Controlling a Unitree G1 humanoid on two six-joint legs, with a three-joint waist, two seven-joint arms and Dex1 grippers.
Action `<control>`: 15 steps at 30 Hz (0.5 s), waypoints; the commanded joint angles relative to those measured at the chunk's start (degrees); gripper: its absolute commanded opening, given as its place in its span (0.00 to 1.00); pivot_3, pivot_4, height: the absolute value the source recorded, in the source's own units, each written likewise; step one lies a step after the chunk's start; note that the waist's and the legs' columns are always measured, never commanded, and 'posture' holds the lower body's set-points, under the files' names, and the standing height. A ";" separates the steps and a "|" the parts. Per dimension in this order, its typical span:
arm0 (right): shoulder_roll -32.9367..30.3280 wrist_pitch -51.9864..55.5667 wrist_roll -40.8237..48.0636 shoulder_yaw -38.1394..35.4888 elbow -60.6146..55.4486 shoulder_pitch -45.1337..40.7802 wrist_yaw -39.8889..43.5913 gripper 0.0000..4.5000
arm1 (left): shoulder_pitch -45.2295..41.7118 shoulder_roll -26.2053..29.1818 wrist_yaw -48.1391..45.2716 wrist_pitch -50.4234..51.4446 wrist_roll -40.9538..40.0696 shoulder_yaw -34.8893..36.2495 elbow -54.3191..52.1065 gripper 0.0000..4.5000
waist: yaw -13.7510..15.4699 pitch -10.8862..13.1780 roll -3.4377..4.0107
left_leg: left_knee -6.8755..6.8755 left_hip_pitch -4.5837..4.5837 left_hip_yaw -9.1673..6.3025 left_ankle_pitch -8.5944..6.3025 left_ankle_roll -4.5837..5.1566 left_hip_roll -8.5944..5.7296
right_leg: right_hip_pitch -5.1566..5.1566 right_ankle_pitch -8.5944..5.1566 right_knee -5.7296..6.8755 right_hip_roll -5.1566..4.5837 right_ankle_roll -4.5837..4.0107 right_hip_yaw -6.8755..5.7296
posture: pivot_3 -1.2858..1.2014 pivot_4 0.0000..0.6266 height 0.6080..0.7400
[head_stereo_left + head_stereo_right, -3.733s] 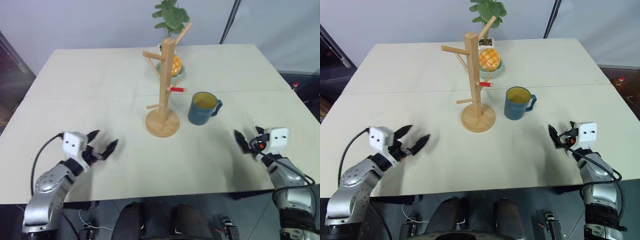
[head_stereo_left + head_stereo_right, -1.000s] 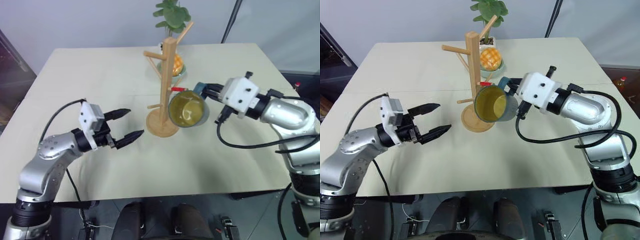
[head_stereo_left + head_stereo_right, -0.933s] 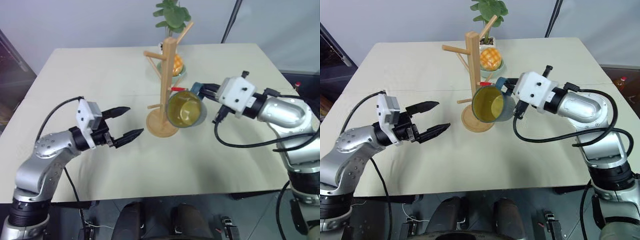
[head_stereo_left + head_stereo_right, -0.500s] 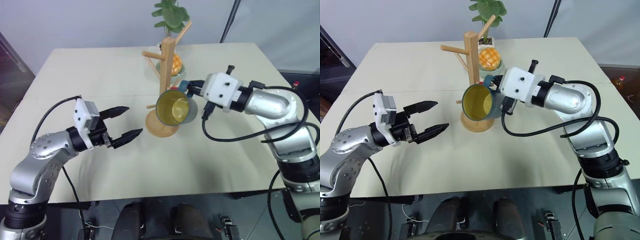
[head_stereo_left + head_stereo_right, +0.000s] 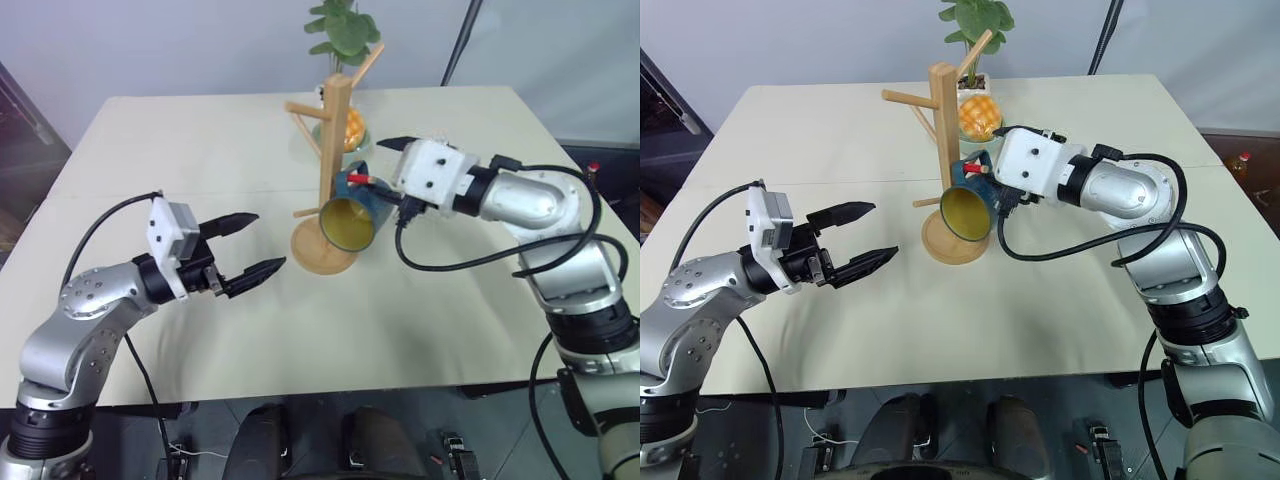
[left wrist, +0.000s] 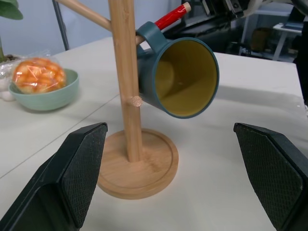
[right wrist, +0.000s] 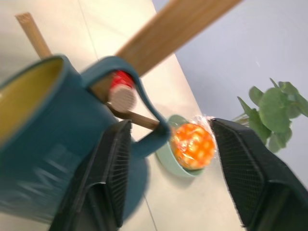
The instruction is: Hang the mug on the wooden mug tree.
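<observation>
Now the mug (image 5: 350, 209) hangs at frame centre on the tree (image 5: 333, 160), its handle looped over the red-tipped peg (image 6: 169, 17), mouth tilted down toward the base. We judge the step in hand to be the release and retreat. To do it well, we would draw the right gripper (image 7: 168, 139) straight back along the peg's line, away from the post, keeping both fingers off the handle so the mug is not dragged off the tip. No sideways swing until the fingers are past the handle.

Right gripper: fingers parted, one on each side of the handle in its wrist view, gripping nothing. Whether a pad brushes the mug wall we cannot tell.

Left gripper (image 5: 252, 243): at lower left of the frame, jaws spread wide, empty, well apart from the tree and pointed toward it over the table (image 5: 180, 150).
</observation>
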 commanded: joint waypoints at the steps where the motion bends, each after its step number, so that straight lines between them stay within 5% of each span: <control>1: -1.40 0.92 3.15 -8.51 -0.37 3.08 -0.80 0.62 | 0.33 -0.17 1.68 -0.15 -0.52 2.54 0.02 1.00 | 0.26 -0.02 -0.03 | 0.00 0.00 -0.01 0.00 0.00 0.00 | 0.02 0.00 -0.01 0.00 0.00 -0.01 | 0.52 0.24 0.99; 8: 12.58 4.06 18.09 -24.43 3.87 16.00 -7.86 0.62 | 2.61 -7.33 13.45 -5.82 6.96 7.52 12.21 1.00 | -0.19 -0.04 -0.06 | -0.01 0.09 0.00 -0.02 0.04 0.00 | 0.11 0.01 0.00 0.00 0.02 -0.01 | 0.52 0.24 0.99; 15: 20.08 -5.17 17.77 -24.98 12.94 23.98 -11.75 0.62 | 7.28 -11.78 19.22 -12.42 13.31 9.37 20.41 1.00 | -0.04 -0.04 -0.06 | -0.01 0.06 0.03 -0.02 0.04 0.00 | 0.04 0.01 0.05 0.00 0.02 -0.01 | 0.52 0.24 0.99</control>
